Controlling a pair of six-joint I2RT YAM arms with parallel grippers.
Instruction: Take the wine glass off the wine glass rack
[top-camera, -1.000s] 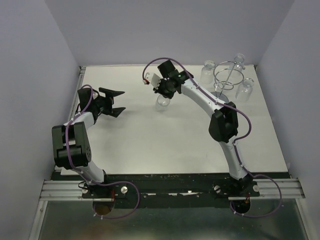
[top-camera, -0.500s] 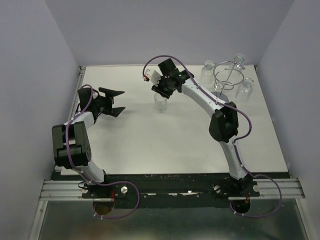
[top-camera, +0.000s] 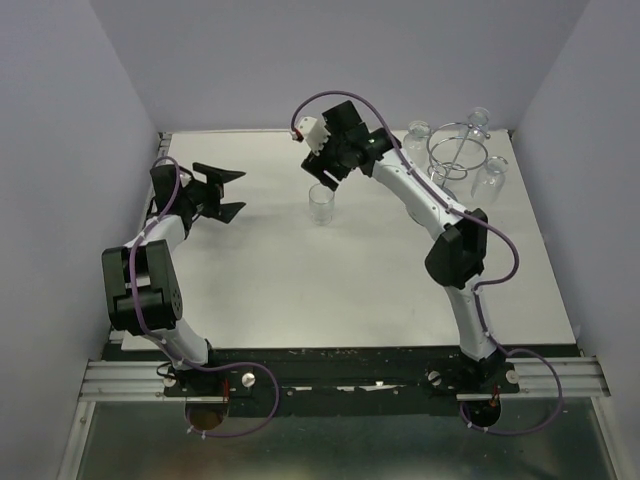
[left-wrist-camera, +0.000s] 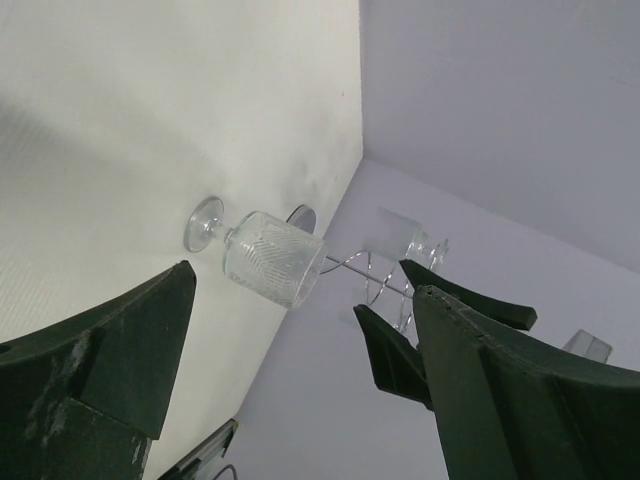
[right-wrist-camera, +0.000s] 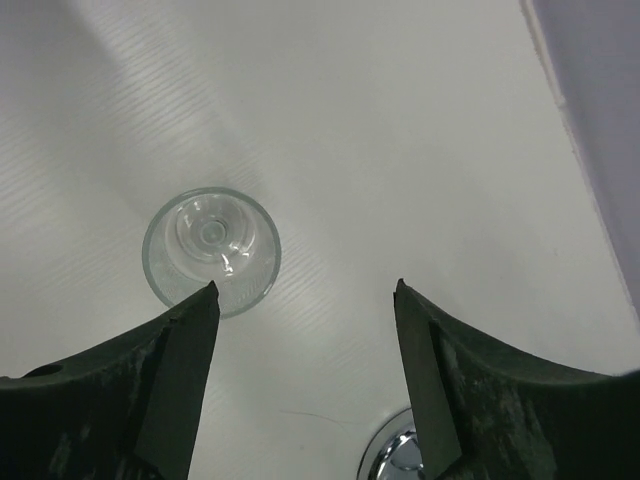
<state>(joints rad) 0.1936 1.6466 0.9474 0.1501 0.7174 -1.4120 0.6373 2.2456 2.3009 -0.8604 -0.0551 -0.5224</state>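
A clear patterned wine glass (top-camera: 321, 203) stands upright on the white table, apart from the wine glass rack (top-camera: 452, 160), the chrome wire stand at the back right. My right gripper (top-camera: 326, 177) hovers open just above and behind the glass, touching nothing. From the right wrist view I look down into the glass (right-wrist-camera: 211, 248) beside the left fingertip (right-wrist-camera: 203, 300), with my right gripper (right-wrist-camera: 305, 285) over bare table. My left gripper (top-camera: 228, 192) is open and empty at the far left. In its wrist view, my left gripper (left-wrist-camera: 290, 320) frames the glass (left-wrist-camera: 270, 255) and the distant rack (left-wrist-camera: 385, 275).
Three more glasses (top-camera: 417, 137) hang from the rack's ring. The rack's mirrored base (right-wrist-camera: 400, 455) shows at the bottom of the right wrist view. Grey walls close in the table on the left, back and right.
My right gripper opened and let go of the wine glass, which now stands on the table. The gripper then lifted and drew back. My left gripper shifted slightly toward the back.
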